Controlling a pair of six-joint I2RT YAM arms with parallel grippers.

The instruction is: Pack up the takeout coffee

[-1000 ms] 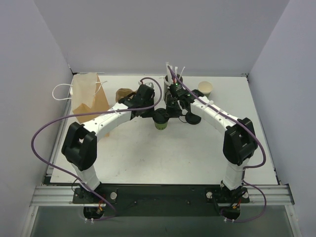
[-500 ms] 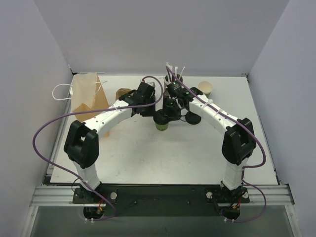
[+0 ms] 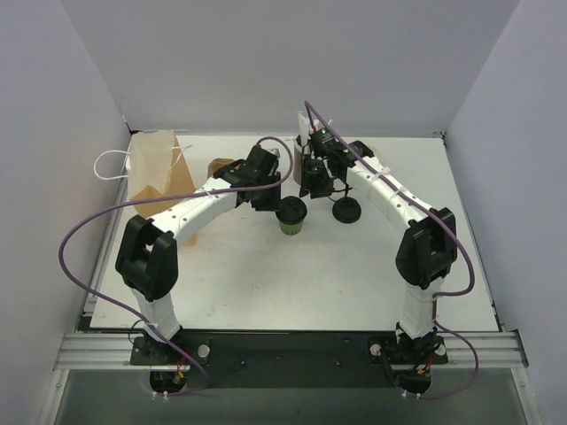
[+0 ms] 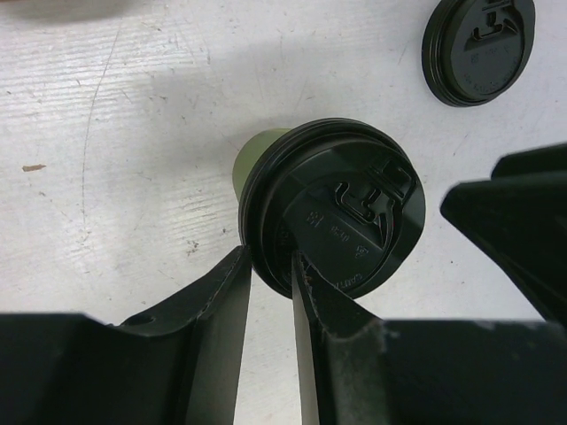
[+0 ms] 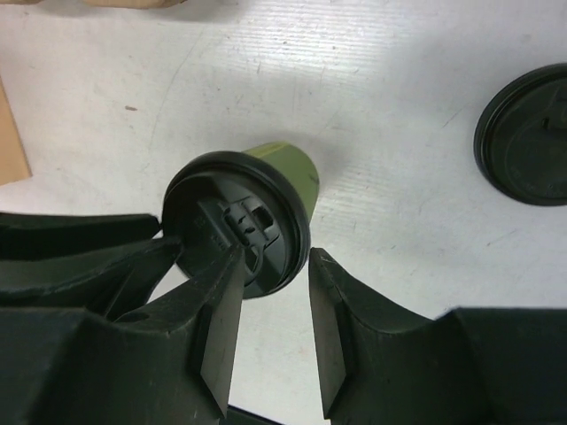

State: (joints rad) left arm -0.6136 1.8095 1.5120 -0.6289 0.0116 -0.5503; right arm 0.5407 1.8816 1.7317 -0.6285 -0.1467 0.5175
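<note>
As the spread, empty right gripper [image 5: 275, 261] withdraws toward one o'clock, we judge the small green black-lidded paper cup [image 3: 291, 217] capped; whether the left gripper [image 4: 270, 270] pinches it, we cannot tell.

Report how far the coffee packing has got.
Done: the black lid sits on the green cup. In hand: the left gripper and right gripper are both at it on the table, no clear grip. Left: moving it into the paper bag; it stands outside.

The takeout coffee [image 3: 291, 215], a green cup with black lid, stands upright on the table [image 3: 266, 283].
</note>
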